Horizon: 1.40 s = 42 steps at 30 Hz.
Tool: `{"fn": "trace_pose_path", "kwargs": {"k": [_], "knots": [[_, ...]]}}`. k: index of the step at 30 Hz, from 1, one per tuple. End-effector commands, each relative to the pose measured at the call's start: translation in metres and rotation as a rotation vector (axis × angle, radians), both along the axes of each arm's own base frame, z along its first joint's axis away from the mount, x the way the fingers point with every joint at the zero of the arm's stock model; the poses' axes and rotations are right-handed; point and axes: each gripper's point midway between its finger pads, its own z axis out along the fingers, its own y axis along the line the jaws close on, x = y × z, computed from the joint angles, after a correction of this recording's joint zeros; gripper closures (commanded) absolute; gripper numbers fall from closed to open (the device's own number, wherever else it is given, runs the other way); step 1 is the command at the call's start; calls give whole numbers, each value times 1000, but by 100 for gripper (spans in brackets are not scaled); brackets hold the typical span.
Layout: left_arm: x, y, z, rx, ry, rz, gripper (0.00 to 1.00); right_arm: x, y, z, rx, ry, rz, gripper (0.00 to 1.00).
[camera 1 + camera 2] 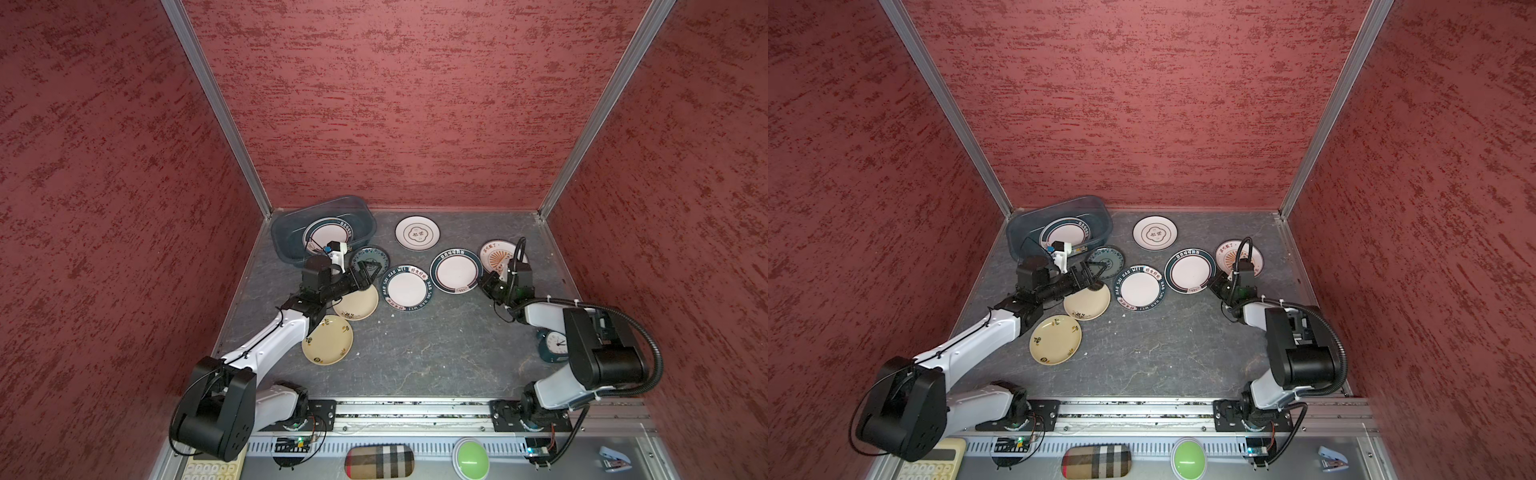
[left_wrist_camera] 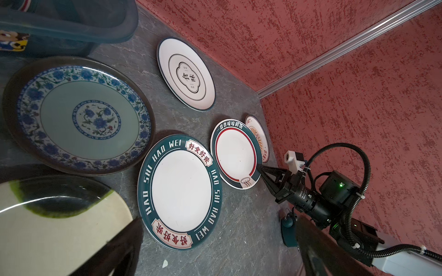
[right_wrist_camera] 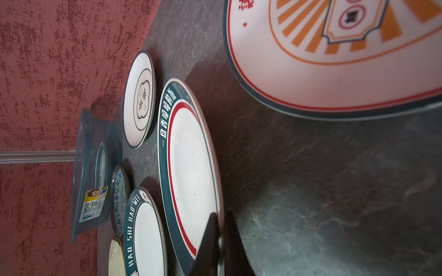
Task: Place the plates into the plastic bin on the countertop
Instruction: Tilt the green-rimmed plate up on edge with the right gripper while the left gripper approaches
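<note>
My right gripper [image 2: 259, 167] pinches the rim of the red-ring plate [image 2: 235, 154], and the bin [image 1: 282, 239] sits far off to its left, near my wide-open left gripper [image 1: 369, 276].

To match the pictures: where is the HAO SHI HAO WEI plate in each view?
A top view: the HAO SHI HAO WEI plate near the centre.
A top view: plate near the centre.
Left wrist: plate beside the blue floral plate.
Right wrist: plate, partly cropped, beside the red-ringed plate.
Shared landmark: the plastic bin.
</note>
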Motion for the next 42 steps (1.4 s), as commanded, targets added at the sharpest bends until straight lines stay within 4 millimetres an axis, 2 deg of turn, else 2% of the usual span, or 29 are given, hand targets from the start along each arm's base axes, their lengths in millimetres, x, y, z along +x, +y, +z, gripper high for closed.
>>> {"fn": "trace_pose_path", "kwargs": {"k": [1,9,17,22,28,36,42], "knots": [[5,-7,5,-12,-16,-14,1,3,-4,17,-19,-66,-10,100],[10,-20,9,-15,-16,-35,1,-3,-1,27,-11,-88,7,100],[13,-31,9,-11,-9,-48,1,-15,-8,64,-59,-169,-8,100],[14,-39,6,-13,-9,-64,1,-27,-3,84,-36,-219,15,100],[15,-52,7,-15,-26,-103,1,-39,9,96,-1,-243,66,100],[19,-61,-1,-18,-18,-117,1,-49,43,116,61,-284,163,100],[21,-66,-3,-30,-15,-131,1,-49,65,123,78,-293,218,100]]}}
